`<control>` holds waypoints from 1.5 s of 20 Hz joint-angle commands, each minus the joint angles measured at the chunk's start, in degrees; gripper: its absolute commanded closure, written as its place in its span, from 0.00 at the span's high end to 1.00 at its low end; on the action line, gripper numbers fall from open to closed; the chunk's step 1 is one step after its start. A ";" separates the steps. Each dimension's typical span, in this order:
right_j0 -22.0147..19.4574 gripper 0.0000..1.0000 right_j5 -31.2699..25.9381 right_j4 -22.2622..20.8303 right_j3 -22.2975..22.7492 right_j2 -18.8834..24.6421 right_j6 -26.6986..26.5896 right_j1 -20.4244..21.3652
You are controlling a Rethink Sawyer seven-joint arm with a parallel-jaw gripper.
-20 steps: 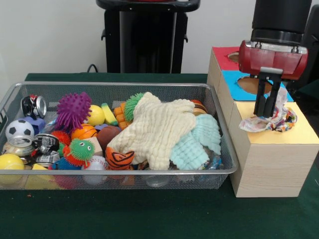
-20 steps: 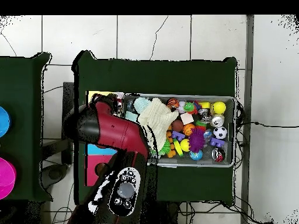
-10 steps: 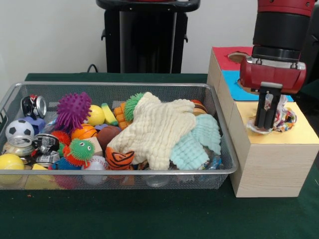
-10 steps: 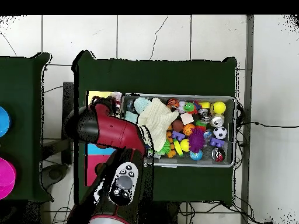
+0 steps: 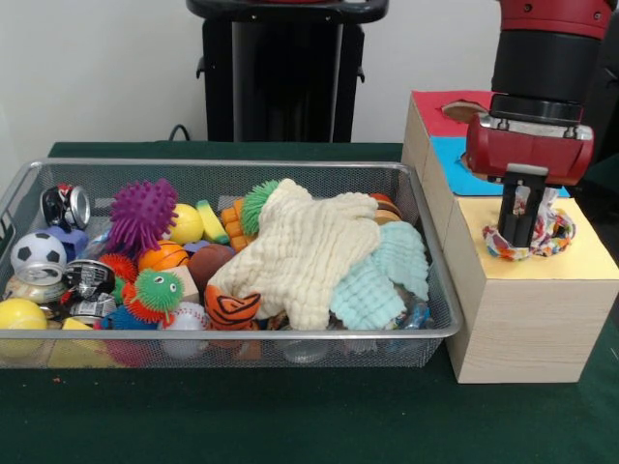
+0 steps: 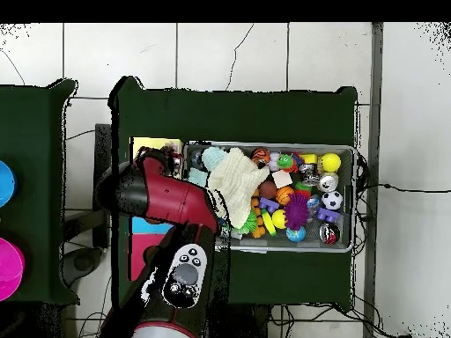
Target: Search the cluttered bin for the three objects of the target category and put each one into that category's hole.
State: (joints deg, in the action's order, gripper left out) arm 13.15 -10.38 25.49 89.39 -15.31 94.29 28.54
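My gripper (image 5: 517, 237) stands upright over the yellow top (image 5: 580, 261) of the pale wooden box, its fingers close together and shut on a polka-dot cloth (image 5: 553, 232). The cloth is bunched round the fingertips where the yellow-topped hole lies, and it hides the hole. The wire mesh bin (image 5: 222, 333) sits to the left, full of toys. No other polka-dot cloth shows in the bin. In the overhead view my red arm (image 6: 167, 198) covers the gripper and most of the box; only a strip of the yellow top (image 6: 151, 143) shows beside the bin (image 6: 355, 198).
A cream waffle cloth (image 5: 309, 251) lies over a mint-green waffle cloth (image 5: 382, 280) at the bin's right end. Balls, spiky toys and cans fill the left. The blue top (image 5: 455, 164) and the red top (image 5: 435, 106) lie behind the yellow one.
The gripper has come down onto the yellow top. The polka-dot cloth, crumpled at the fingers a second ago, now lies in a loose ring round the fingertips.
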 commanded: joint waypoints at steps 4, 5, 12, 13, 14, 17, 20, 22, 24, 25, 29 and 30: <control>1.30 0.00 -8.82 -0.03 2.54 3.11 11.75 -1.73; 1.32 0.00 -8.78 0.14 2.84 3.27 11.96 -1.57; 1.70 0.00 -8.16 0.22 6.19 3.58 12.29 0.98; 1.62 0.00 -7.69 0.16 6.79 3.92 12.19 1.19; 1.22 0.00 -6.88 -0.04 7.25 4.43 11.84 0.83; 1.07 0.00 -6.14 -0.59 7.01 4.93 11.11 -1.76; -0.97 0.00 -4.11 -1.14 7.09 7.63 9.71 -4.54; -1.33 0.00 -3.32 -1.37 6.03 7.96 9.36 -6.54; -2.43 0.00 -1.80 -1.59 5.65 9.59 8.93 -8.21; -2.71 0.00 -1.05 -1.62 5.58 10.18 9.01 -8.79; -3.22 0.00 0.59 -1.29 4.82 11.49 9.76 -10.79; -3.52 0.00 0.98 -1.15 4.98 12.11 10.00 -11.13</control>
State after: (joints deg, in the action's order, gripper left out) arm 12.27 -9.52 25.55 90.36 -11.18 94.29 24.79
